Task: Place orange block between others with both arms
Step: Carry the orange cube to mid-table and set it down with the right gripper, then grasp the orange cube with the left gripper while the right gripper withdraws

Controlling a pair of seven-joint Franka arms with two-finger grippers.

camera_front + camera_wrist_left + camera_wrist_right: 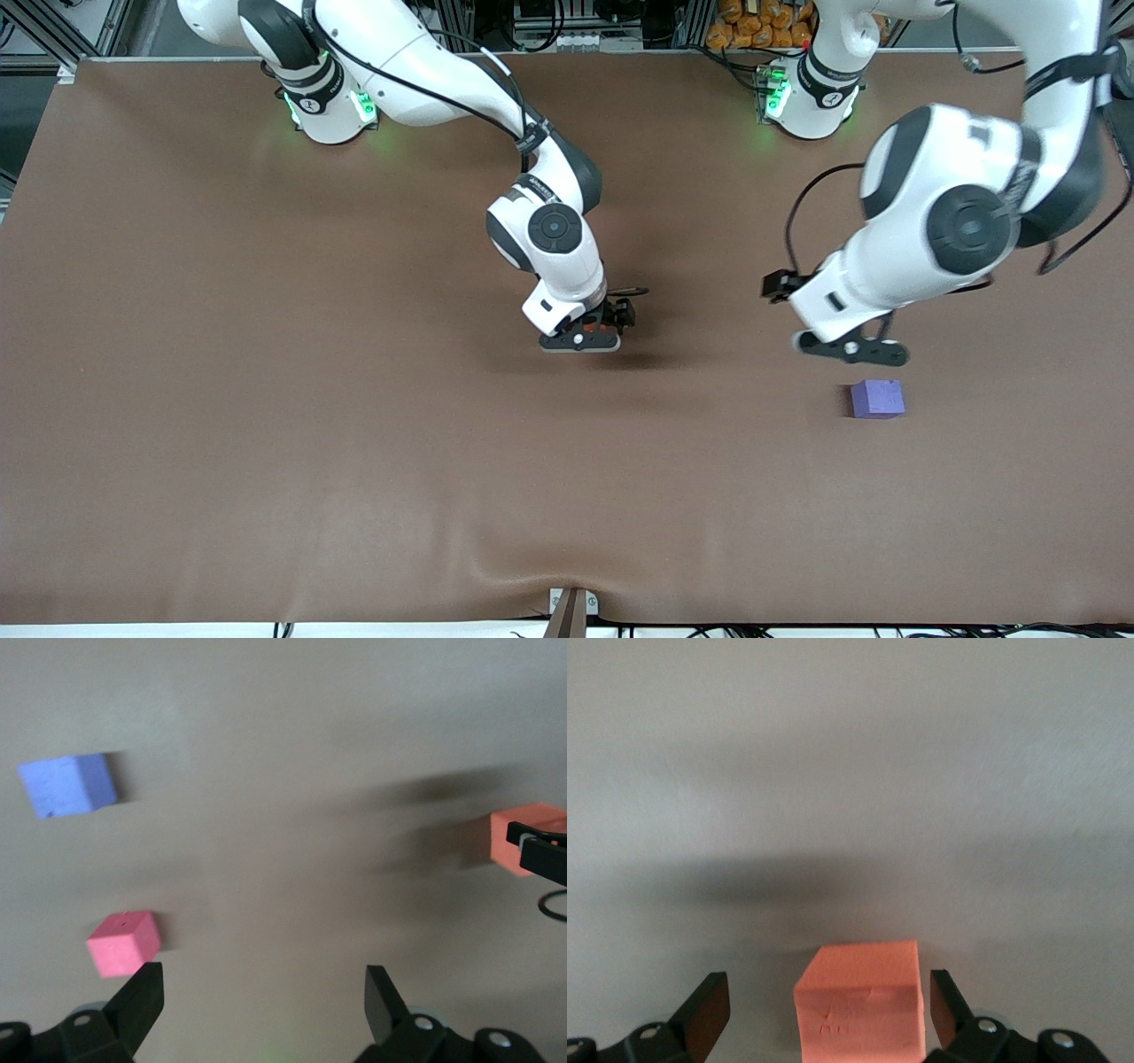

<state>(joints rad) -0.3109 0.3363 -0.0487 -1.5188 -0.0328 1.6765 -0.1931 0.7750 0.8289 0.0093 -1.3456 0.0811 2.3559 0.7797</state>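
Worktop (266,425): brown cloth, with a small wrinkle near the bottom middle of the front view.

Right gripper (592,334): middle of the front view, low over the worktop. Fingers (709,1005) wide, one on each side of the orange block, gaps showing on both sides, so not squeezing it.

Orange block (864,1005): between the right fingers, bottom middle of the right wrist view. Only a sliver peeks out under the gripper in the front view. Looks to be sitting on the worktop, though hard to be sure.

Left gripper (852,348): right part of the front view, up in the air just above the purple block in the frame. Fingers (142,997) wide, holding nothing.

Purple block (877,399): lower right of the front view, upper left of the left wrist view.

Pink block (124,943): lower left of the left wrist view, well below the left fingers. Hidden under the left arm in the front view.

Step now: orange block probably let go, well apart from the other two. Not yet between them.

Could go wrong: pink block sits well below the left fingers, so a drop straight down may bump it away. Pink and purple sit close together, so pushing orange in may knock one aside. Right fingers lifting crooked may tip orange over.
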